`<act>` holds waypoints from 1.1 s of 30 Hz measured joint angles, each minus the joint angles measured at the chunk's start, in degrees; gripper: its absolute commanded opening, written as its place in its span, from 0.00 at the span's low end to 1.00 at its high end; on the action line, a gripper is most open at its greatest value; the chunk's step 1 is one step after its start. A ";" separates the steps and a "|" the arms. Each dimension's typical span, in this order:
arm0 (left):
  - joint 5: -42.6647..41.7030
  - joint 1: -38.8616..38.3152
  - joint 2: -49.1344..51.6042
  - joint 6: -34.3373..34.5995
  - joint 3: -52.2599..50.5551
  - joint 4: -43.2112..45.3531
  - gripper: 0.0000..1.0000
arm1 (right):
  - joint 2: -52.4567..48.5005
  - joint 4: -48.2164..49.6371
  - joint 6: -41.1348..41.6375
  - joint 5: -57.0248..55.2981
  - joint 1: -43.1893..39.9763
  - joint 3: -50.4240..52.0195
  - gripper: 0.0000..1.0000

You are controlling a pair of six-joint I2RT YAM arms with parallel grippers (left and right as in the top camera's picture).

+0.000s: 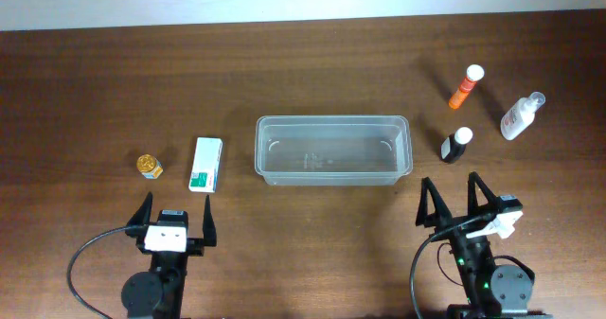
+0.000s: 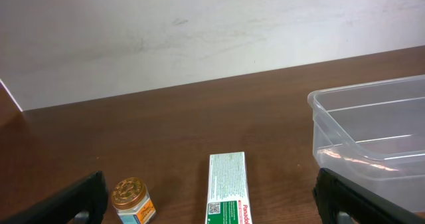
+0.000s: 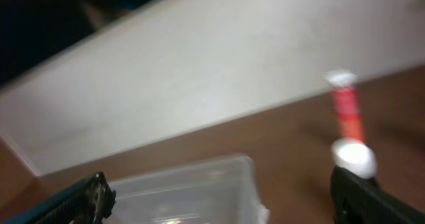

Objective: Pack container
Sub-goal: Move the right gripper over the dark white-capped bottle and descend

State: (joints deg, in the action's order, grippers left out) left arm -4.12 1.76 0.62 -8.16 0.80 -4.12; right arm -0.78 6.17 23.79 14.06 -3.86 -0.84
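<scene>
The clear plastic container [image 1: 331, 150] sits empty at the table's middle; it also shows in the left wrist view [image 2: 372, 137] and, blurred, in the right wrist view [image 3: 192, 191]. A green-and-white box [image 1: 205, 164] [image 2: 228, 191] and a small gold-lidded jar [image 1: 149, 167] [image 2: 131, 199] lie to its left. A dark bottle with a white cap [image 1: 456, 145] [image 3: 355, 159], an orange tube [image 1: 465, 86] [image 3: 346, 108] and a white bottle [image 1: 523, 115] lie to its right. My left gripper [image 1: 176, 221] [image 2: 212, 214] is open and empty, below the box. My right gripper [image 1: 459, 201] [image 3: 222, 204] is open and empty, below the dark bottle.
A pale wall [image 2: 199, 31] runs along the table's far edge. The brown wooden table [image 1: 312, 243] has bare room between the two grippers.
</scene>
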 measured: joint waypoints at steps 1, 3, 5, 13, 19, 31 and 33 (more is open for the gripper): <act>0.00 0.00 0.00 -0.02 0.00 0.00 0.99 | 0.00 0.33 -0.15 0.72 0.00 -0.28 0.98; 0.00 0.00 0.00 0.00 0.00 0.00 0.99 | -0.02 -0.13 -1.38 1.49 0.00 -1.77 0.98; 0.00 0.00 0.00 0.00 0.00 0.00 0.99 | -0.55 -4.09 -3.13 0.70 0.02 -5.70 0.98; 0.00 0.00 0.02 0.00 0.00 0.00 0.99 | -14.67 -24.96 -10.78 -8.94 0.02 -29.64 0.98; 0.00 0.00 0.00 0.00 0.00 0.00 0.99 | -37.66 -45.40 -13.09 -14.34 0.00 -49.46 0.98; 0.00 0.00 0.00 0.00 0.00 -0.02 0.99 | -73.90 -64.96 -19.34 -16.72 0.00 -76.15 0.98; 0.00 0.00 0.00 -0.02 0.00 -0.02 0.99 | -76.04 -65.00 -21.11 -16.90 0.00 -76.26 0.98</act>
State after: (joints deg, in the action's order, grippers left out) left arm -4.12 1.76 0.62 -8.19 0.80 -4.14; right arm -76.82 -58.83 2.68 -2.83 -3.86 -77.10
